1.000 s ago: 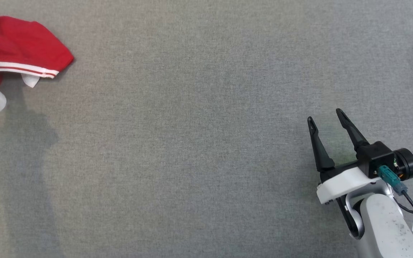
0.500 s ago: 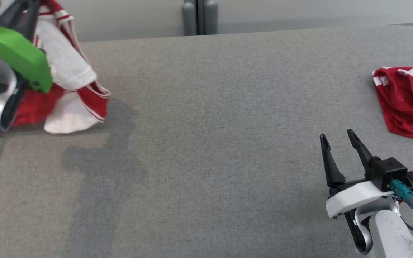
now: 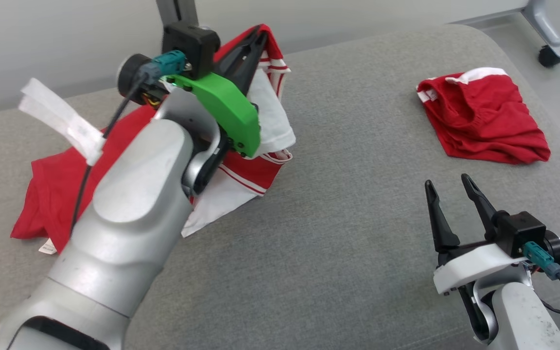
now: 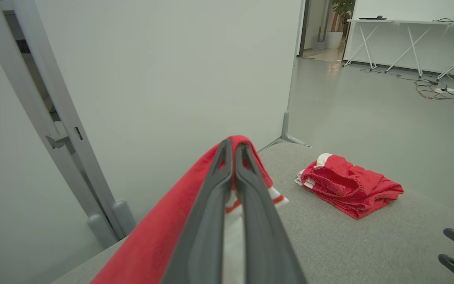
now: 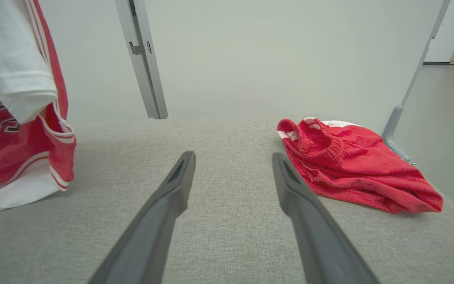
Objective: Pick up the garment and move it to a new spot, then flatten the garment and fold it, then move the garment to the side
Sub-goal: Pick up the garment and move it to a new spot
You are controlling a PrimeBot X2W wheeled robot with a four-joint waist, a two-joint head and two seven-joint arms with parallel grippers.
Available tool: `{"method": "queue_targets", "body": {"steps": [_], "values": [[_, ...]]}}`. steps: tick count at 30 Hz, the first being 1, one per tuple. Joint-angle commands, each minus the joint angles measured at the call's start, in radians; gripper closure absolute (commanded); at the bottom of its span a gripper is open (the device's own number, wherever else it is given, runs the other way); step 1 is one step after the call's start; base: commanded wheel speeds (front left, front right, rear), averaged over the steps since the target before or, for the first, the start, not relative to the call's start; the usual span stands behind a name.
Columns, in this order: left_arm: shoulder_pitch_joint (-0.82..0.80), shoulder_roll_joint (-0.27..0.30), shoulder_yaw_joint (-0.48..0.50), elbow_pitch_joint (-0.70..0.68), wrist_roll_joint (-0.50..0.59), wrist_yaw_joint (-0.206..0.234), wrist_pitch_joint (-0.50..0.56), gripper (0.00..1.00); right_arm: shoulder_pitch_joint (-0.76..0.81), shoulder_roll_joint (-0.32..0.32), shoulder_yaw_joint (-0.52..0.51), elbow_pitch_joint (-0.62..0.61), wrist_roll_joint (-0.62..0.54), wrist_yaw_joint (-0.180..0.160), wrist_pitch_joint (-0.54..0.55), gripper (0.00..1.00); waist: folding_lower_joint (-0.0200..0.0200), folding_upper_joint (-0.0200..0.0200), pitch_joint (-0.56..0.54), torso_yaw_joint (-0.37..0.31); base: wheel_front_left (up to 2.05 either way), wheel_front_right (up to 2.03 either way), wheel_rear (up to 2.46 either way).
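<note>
At upper left of the head view, our left gripper (image 3: 259, 34) is clamped on a fold of the red-and-white jersey (image 3: 51, 194), its two dark fingers pressed together with red cloth draped over their tips. Below the gripper we see the jersey hanging in folds, a white sleeve (image 3: 272, 121) just beneath the fingers, while its lower part lies spread on the grey fabric-covered surface (image 3: 338, 243) under the left forearm. A green wrist cover (image 3: 226, 109) sits just behind the fingers. At lower right, our right gripper (image 3: 447, 187) is held low over the surface, fingers spread wide with nothing between them, well apart from the jersey. Ahead of this gripper and slightly to its right lies a crumpled pair of red shorts (image 3: 484, 124) with an elastic waistband and white trim, touched by neither gripper. Beyond both grippers stands a pale partition wall (image 5: 270, 55).
</note>
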Motion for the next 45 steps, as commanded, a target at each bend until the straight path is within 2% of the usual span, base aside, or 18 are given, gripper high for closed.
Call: {"method": "queue_targets", "body": {"steps": [1,5,8,9,10,11,15,20,28,34,39,45], "values": [[-0.016,-0.017,-0.006,0.035,0.005,0.002,-0.023,1.0,-0.016,-0.004,0.007,0.0,0.011,-0.002,-0.004,0.0,0.0,-0.0001,0.048,-0.08,0.0,0.0,0.0],[-0.019,-0.073,-0.046,0.128,-0.007,-0.001,-0.075,1.0,-0.035,-0.004,0.025,0.005,0.023,-0.002,-0.004,0.0,0.0,-0.0001,0.091,-0.132,0.0,0.0,0.0],[-0.017,-0.086,-0.102,0.19,-0.01,-0.004,-0.092,1.0,-0.043,-0.003,0.029,0.012,0.031,-0.002,-0.004,0.0,0.0,-0.0001,0.118,-0.156,0.0,0.0,0.0],[-0.016,-0.087,-0.12,0.207,-0.006,-0.004,-0.098,0.88,-0.043,-0.003,0.032,0.015,0.035,-0.002,-0.004,0.0,0.0,-0.0001,0.125,-0.16,0.0,0.0,0.0],[-0.011,-0.088,-0.141,0.225,-0.005,-0.004,-0.101,0.41,-0.044,-0.003,0.033,0.019,0.039,-0.002,-0.004,0.0,0.0,-0.0001,0.132,-0.163,0.0,0.0,0.0],[-0.002,-0.089,-0.161,0.229,-0.018,-0.005,-0.106,0.0,-0.047,-0.003,0.035,0.02,0.041,-0.002,-0.004,0.0,0.0,-0.0001,0.138,-0.166,0.0,0.0,0.0],[0.027,-0.09,-0.233,0.234,-0.069,0.008,-0.124,0.0,-0.051,-0.003,0.038,0.029,0.05,-0.002,-0.004,0.0,0.0,-0.0001,0.154,-0.162,0.0,0.0,0.0],[0.036,-0.09,-0.303,0.232,-0.113,0.027,-0.162,0.0,-0.052,-0.003,0.033,0.038,0.047,-0.002,-0.004,0.0,0.0,-0.0001,0.16,-0.125,0.0,0.0,0.0],[0.068,-0.09,-0.333,0.245,-0.137,0.043,-0.255,0.0,-0.042,-0.004,0.004,0.044,0.011,-0.002,-0.004,0.0,0.0,-0.0001,0.123,-0.044,0.0,0.0,0.0],[0.125,-0.069,-0.248,0.209,-0.101,0.067,-0.273,0.0,-0.022,-0.004,-0.026,0.04,-0.022,-0.002,-0.004,0.0,0.0,-0.0001,0.063,0.017,0.0,0.0,0.0],[0.267,-0.026,-0.099,0.074,-0.025,0.103,-0.272,0.0,0.004,-0.004,-0.044,0.042,-0.045,-0.002,-0.004,0.0,0.0,-0.0001,-0.001,0.07,0.0,0.0,0.0],[0.471,0.004,0.046,-0.033,0.047,0.118,-0.272,0.0,0.049,-0.004,-0.057,0.053,-0.057,-0.002,-0.004,0.0,0.0,-0.0001,-0.081,0.125,0.0,0.0,0.0]]}}
